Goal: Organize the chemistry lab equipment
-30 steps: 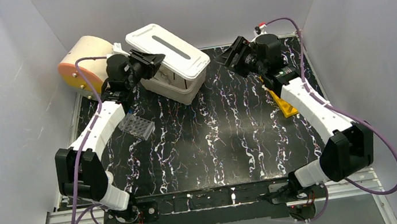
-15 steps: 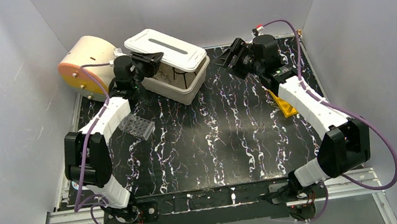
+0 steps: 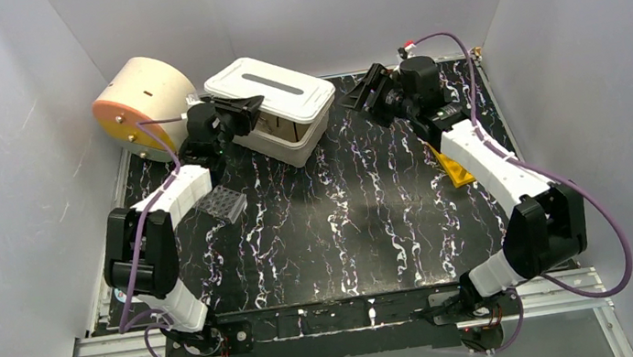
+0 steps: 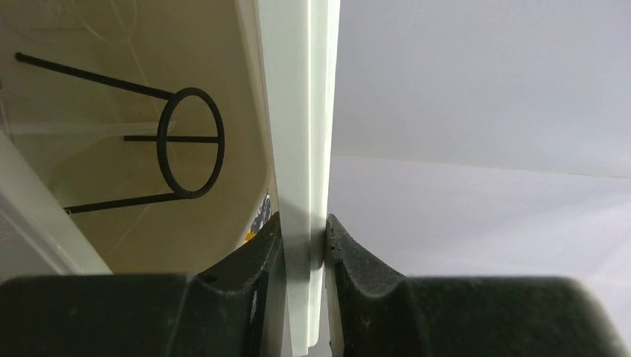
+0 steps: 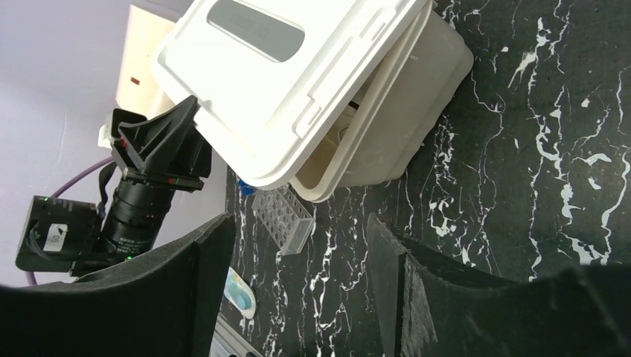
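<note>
Both sets of fingers are at the back of the black marbled bench [image 3: 346,221]. My left fingers [image 4: 271,242] are clamped on the edge of the white plastic lid [image 4: 316,111], which sits askew and partly lifted over the white rectangular storage box [image 3: 294,142]. Inside that box I see the black wire ring stand [image 4: 170,160]. My right fingers [image 3: 366,91] stand apart, empty, near the box's right side
</note>
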Robot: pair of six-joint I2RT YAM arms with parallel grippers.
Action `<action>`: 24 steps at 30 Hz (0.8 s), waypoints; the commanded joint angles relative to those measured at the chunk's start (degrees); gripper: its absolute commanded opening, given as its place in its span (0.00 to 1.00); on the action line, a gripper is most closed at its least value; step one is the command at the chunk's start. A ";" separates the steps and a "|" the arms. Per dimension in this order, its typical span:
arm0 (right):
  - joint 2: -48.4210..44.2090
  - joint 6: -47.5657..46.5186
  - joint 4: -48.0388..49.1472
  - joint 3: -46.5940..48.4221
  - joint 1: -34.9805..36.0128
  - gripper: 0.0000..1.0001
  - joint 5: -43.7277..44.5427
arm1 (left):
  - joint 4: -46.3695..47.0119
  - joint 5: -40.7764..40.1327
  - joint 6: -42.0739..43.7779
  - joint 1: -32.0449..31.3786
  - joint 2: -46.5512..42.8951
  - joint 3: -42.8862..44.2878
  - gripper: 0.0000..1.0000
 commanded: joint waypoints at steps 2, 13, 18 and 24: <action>1.31 -2.15 1.80 0.66 -0.05 0.73 -0.39 | 3.71 0.07 -2.10 0.20 -4.91 -3.02 0.00; 9.27 -13.74 -1.90 6.00 -0.09 0.74 2.58 | 0.45 -1.39 -0.99 0.18 -8.10 -6.05 0.16; 13.60 -15.21 -3.53 9.98 -0.11 0.74 1.79 | -1.73 -2.28 -0.33 0.20 -9.68 -8.35 0.16; 15.13 -14.31 -2.24 11.22 -0.01 0.75 0.76 | -4.53 -1.29 -0.83 0.26 -10.81 -8.46 0.38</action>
